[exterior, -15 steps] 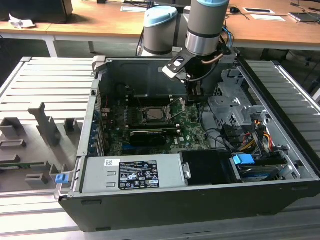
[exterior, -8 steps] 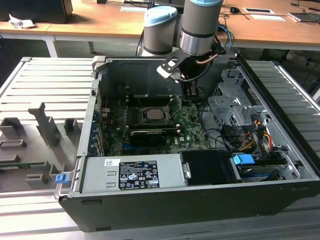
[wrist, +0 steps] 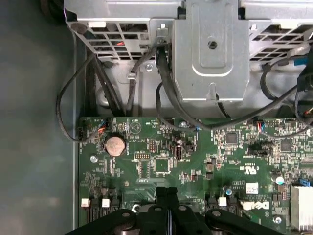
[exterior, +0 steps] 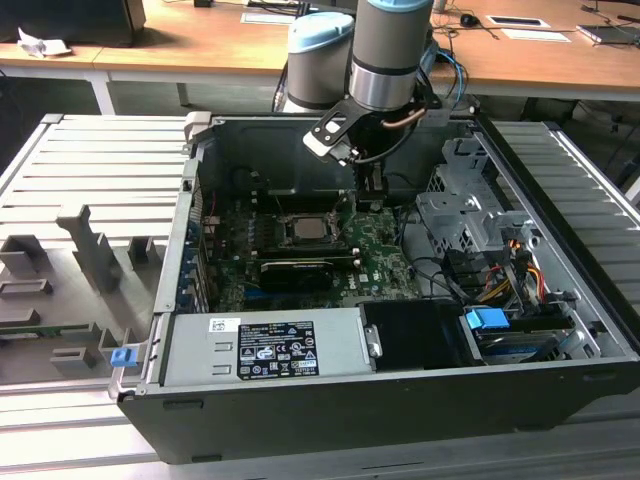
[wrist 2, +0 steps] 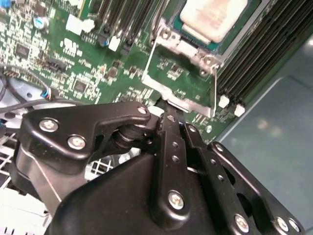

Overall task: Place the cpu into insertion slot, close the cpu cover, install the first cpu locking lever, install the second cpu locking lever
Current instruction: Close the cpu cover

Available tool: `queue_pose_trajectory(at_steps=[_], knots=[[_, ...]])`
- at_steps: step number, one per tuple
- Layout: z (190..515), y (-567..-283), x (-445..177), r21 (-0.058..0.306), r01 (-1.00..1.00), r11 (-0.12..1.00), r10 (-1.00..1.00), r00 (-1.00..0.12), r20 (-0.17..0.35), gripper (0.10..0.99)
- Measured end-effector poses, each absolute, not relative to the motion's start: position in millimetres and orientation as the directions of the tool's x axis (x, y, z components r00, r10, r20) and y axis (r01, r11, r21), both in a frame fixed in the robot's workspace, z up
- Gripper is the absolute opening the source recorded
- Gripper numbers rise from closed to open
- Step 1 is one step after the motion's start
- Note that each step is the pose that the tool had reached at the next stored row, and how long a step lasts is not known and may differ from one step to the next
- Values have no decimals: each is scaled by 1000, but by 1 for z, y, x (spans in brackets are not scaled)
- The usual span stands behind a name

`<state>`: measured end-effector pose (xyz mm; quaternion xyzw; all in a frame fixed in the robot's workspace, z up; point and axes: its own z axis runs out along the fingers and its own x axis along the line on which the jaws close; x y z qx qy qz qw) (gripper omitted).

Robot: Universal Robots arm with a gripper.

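Open case (exterior: 400,425), seen in the exterior view, with the arm reaching in from 12 o'clock.

- **cpu** (exterior: 305,230): lies flat in the slot (exterior: 283,238) near the middle of the board (exterior: 385,262), silver top up. It also shows in the second wrist view (wrist 2: 212,17).
- **Cover** (wrist 2: 188,48): stands open beside the chip as a metal frame. A thin wire lever (wrist 2: 215,85) runs beside it; whether it is latched cannot be told.
- **Gripper** (exterior: 370,203): low over the board at 2 o'clock from the cpu, near it but apart. Its fingers are pressed together in both wrist views (wrist 2: 171,116) (wrist: 168,192), with nothing seen between them.
- **Card** (exterior: 297,270): long and black, just beside the slot at 6 o'clock.
- **Power supply** (exterior: 265,345): farther out at 6 o'clock.
- **Drive cage** (exterior: 465,215): at 3 o'clock.
- **Coin cell** (wrist: 115,145): on the board, in the first wrist view.
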<state>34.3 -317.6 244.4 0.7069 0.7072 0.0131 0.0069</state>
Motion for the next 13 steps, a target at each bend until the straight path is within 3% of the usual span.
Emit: queue_pose_trajectory(at_steps=[13], knots=[[242,-318,2,28,1000,0,1000,-1,9,106]])
